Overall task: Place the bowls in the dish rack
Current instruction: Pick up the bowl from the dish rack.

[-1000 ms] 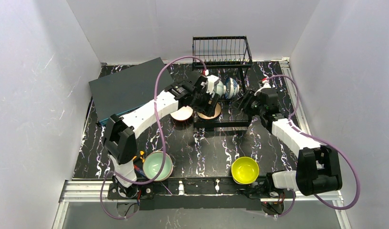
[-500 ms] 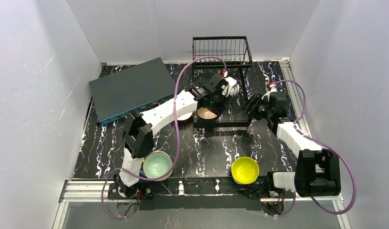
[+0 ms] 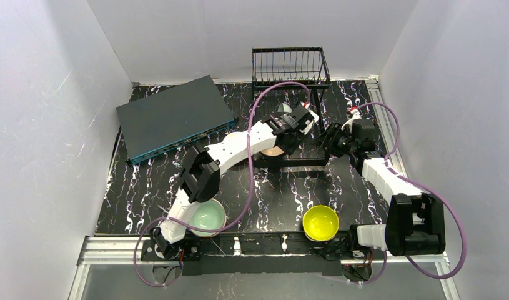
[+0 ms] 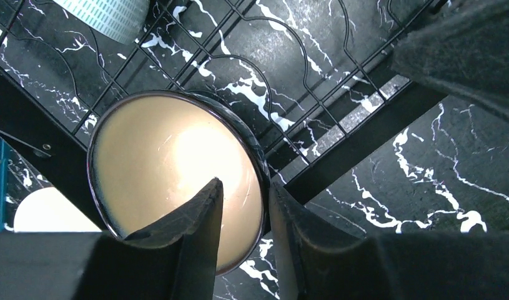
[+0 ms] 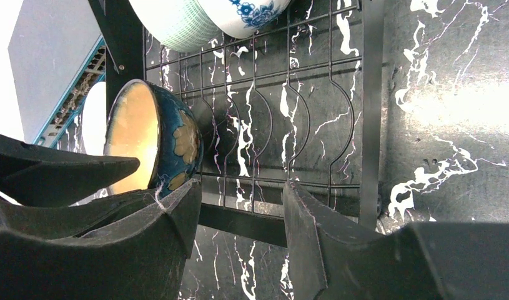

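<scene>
Bowl [image 4: 170, 169], dark blue: on edge at near-left corner of dish rack [image 3: 289, 162] base. Left gripper [image 4: 244, 185] straddles rim; clamped or not, cannot tell. Right gripper [image 5: 242, 183] spread, empty, over rack.

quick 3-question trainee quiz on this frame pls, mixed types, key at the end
1. True or false: the yellow bowl stands on the table, outside the dish rack.
2. The left gripper has its jaws astride which bowl's rim? A white; B the dark-blue bowl, beige inside; C orange.
3. How many bowls stand at the table's near edge?
Key: 1 true. 2 B. 3 two, the yellow bowl and the mint-green bowl.
</scene>
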Controlling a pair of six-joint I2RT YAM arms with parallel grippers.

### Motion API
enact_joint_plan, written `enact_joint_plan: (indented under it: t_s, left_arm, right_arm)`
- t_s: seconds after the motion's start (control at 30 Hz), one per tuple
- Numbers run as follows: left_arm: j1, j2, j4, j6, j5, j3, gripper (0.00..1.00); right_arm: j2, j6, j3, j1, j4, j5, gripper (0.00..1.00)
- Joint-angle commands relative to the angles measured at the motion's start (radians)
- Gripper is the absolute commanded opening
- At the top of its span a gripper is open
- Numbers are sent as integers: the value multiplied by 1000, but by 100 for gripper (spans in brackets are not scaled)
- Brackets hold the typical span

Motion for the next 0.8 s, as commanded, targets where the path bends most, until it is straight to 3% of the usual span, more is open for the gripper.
enact_joint_plan:
  t_s: [0.0, 0.3, 0.37, 0.47, 0.77]
  left_arm:
    - [-12, 14, -62, 17, -54, 52, 31]
    - [-18, 37, -83, 17, -2, 46, 31]
    - [-20, 38, -84, 14, 14, 45, 24]
    - [-21, 38, -92, 7, 19, 52, 0]
    - [-17, -92, -16, -65, 29, -23, 0]
  right_arm:
    - [6, -23, 44, -7, 11, -3, 59]
    - [14, -17, 41, -7, 25, -14, 59]
    - [14, -15, 41, -7, 27, -15, 59]
    - [13, -15, 41, -7, 27, -16, 59]
    - [15, -11, 38, -6, 40, -56, 61]
